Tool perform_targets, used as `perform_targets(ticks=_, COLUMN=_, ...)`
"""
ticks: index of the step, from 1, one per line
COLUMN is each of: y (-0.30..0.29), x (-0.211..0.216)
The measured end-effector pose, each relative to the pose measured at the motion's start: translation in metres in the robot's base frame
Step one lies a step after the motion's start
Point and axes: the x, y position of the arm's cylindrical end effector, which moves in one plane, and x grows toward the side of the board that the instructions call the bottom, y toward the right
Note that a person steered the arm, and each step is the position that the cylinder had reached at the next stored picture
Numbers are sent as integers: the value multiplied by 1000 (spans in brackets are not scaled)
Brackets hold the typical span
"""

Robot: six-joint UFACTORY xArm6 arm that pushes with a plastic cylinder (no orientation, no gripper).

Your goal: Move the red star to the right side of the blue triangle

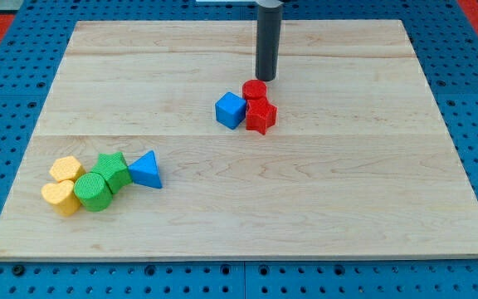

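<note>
The red star [261,115] lies near the board's middle, touching a red cylinder [254,90] above it and a blue cube [231,110] on its left. The blue triangle [146,169] lies far off at the view's lower left, at the right end of a cluster of blocks. My tip [265,78] stands just above the red cylinder at the view's top, close to it, and a little above and right of the red star.
At the lower left a green star [112,168], a green cylinder [94,191], a yellow hexagon-like block [65,170] and a yellow heart-like block [60,198] sit bunched left of the blue triangle. The wooden board [347,183] lies on a blue pegboard.
</note>
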Motion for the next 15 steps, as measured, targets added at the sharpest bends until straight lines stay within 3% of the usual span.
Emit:
perform_targets(ticks=5, y=44, x=110)
perform_targets(ticks=7, y=23, x=71)
perform_targets(ticks=9, y=13, x=136)
perform_targets(ticks=11, y=3, x=115)
perform_targets(ticks=15, y=-91, x=127)
